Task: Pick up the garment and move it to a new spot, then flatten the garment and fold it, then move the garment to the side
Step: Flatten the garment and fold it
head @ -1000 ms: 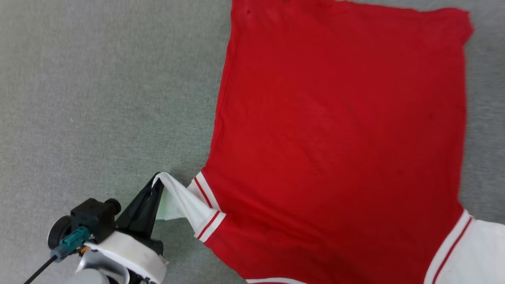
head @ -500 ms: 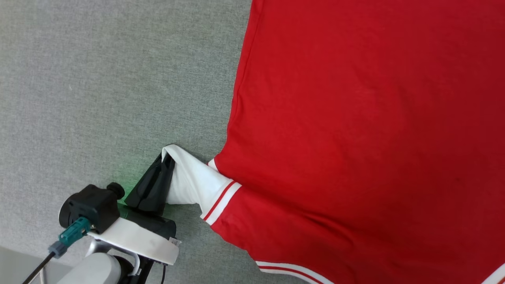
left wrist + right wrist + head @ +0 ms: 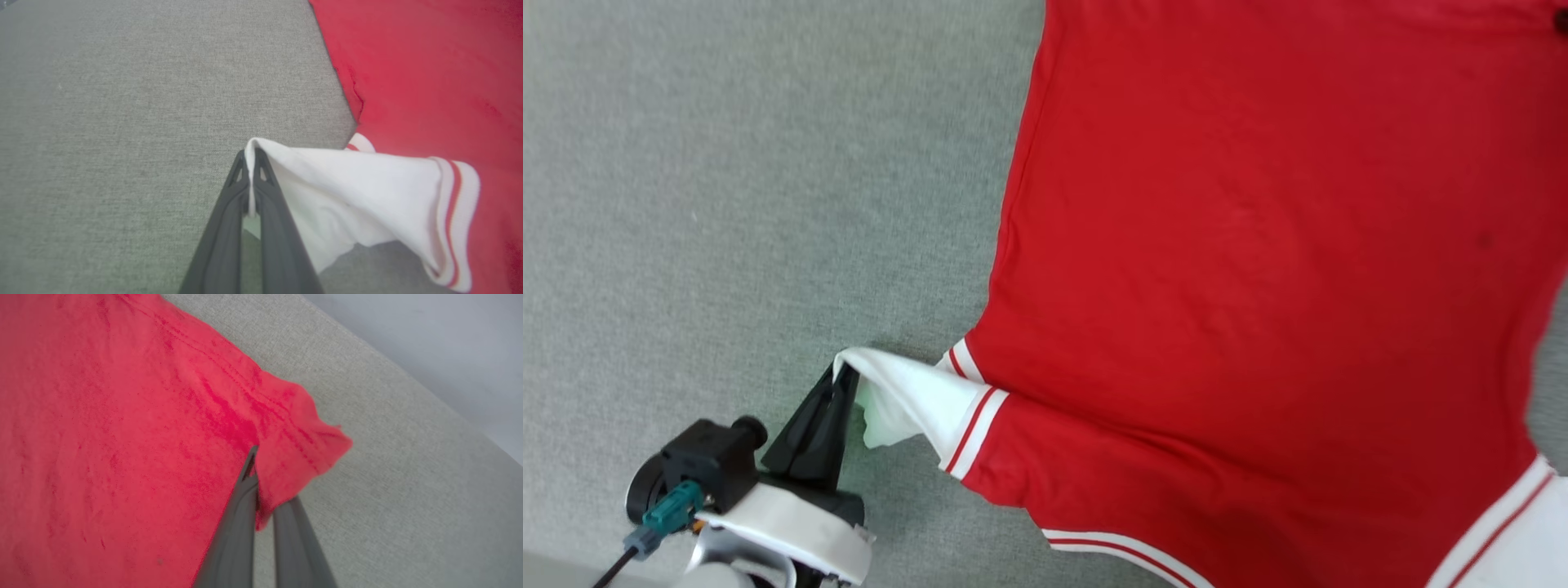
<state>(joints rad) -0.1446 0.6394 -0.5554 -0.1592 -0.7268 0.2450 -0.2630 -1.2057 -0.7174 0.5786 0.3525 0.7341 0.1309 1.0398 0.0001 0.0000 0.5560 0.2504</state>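
L gripper (image 3: 844, 377), at lower left in the head view, is pinching shut on the tip of the white sleeve (image 3: 907, 400). Its dark fingers are pressing tight w/ only a thin fold of cloth btwn them. The sleeve is hanging raised off the grey worktop (image 3: 727, 204) & stretching past red-and-white striped trim into the red body of the garment (image 3: 1258, 245). R gripper (image 3: 258, 469) is clamping closed on a red hem corner, one finger lying on top of the cloth, the other under it. The garment is lying spread mostly flat, plain red side up, over the worktop's right part. The worktop's edge is showing just beyond that hem corner.
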